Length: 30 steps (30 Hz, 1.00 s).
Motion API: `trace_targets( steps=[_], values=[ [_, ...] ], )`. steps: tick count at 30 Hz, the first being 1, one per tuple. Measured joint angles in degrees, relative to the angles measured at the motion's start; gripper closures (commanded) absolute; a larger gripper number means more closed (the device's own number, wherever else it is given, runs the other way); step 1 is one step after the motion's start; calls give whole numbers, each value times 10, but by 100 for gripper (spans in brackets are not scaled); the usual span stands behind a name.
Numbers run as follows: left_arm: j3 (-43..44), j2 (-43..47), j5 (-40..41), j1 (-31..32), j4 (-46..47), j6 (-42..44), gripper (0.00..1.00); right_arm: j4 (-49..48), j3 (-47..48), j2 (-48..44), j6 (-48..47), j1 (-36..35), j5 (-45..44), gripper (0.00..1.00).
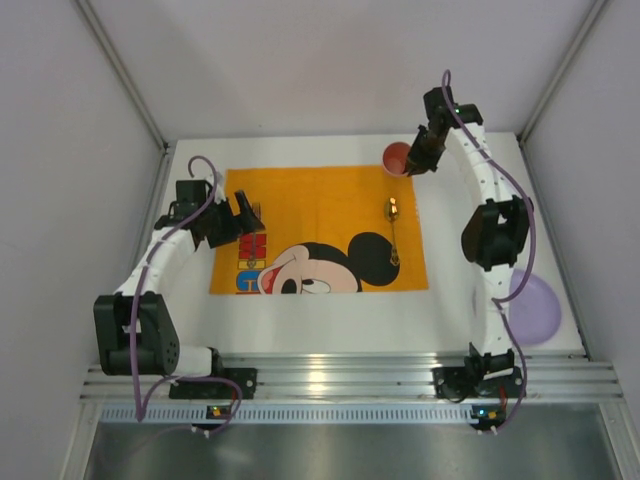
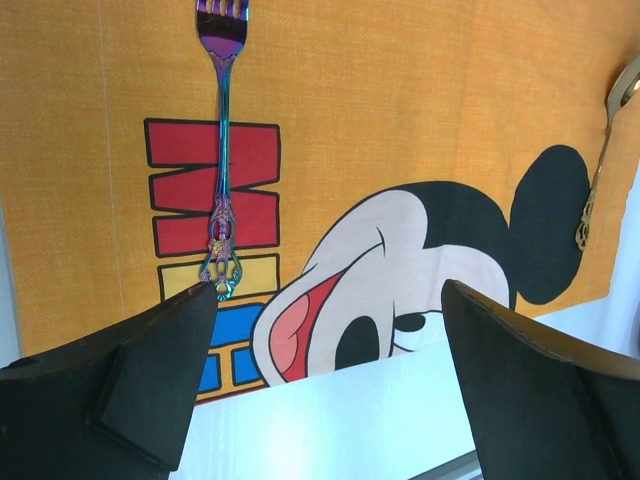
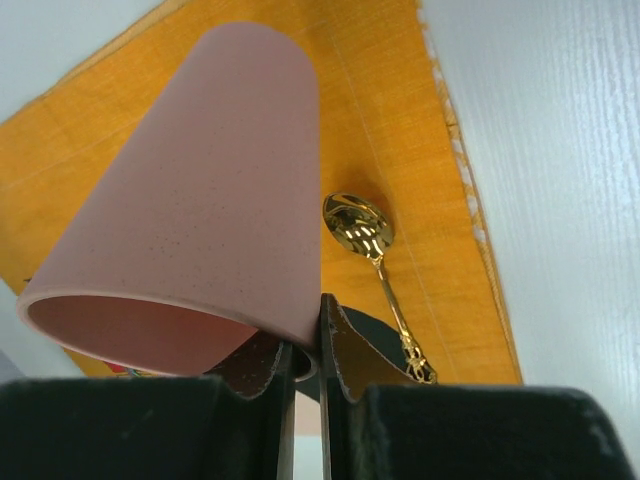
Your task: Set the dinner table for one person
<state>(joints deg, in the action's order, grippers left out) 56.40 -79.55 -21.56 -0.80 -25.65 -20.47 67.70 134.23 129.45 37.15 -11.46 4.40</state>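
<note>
Two grippers noted. White counter [image 1: 320,325] spans the workspace under everything. Nearest, a purple plate [image 1: 535,308] sits off the mat [image 1: 320,195] at the counter's right edge. Left gripper [image 1: 248,215] hangs released above the fork [image 2: 222,150] on the mat's left. Spoon [image 1: 393,228] lies on its right. Farthest, right gripper [image 3: 322,315] pinches the cup [image 3: 200,200] wall. Advise: set the cup upright by the mat's far right corner, clear of the spoon, before letting go.

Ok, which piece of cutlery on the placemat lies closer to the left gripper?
The iridescent fork, lying over the red lettering just ahead of the open left gripper. The gold spoon lies across the placemat, by Mickey's black ear.
</note>
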Motion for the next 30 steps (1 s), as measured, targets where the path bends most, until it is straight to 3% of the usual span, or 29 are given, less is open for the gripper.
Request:
trace_targets(
  steps=[19,21,22,30],
  values=[
    [-25,-15,0,1,29,-24,1,58,2,49,17,6,0,100],
    [-25,-20,-1,1,30,-26,1,59,4,50,17,6,1,86],
    [-25,-22,0,1,30,-26,1,59,6,51,18,6,2,70],
    [-25,-35,-1,2,40,-34,1,55,9,64,17,8,14,46]
  ],
)
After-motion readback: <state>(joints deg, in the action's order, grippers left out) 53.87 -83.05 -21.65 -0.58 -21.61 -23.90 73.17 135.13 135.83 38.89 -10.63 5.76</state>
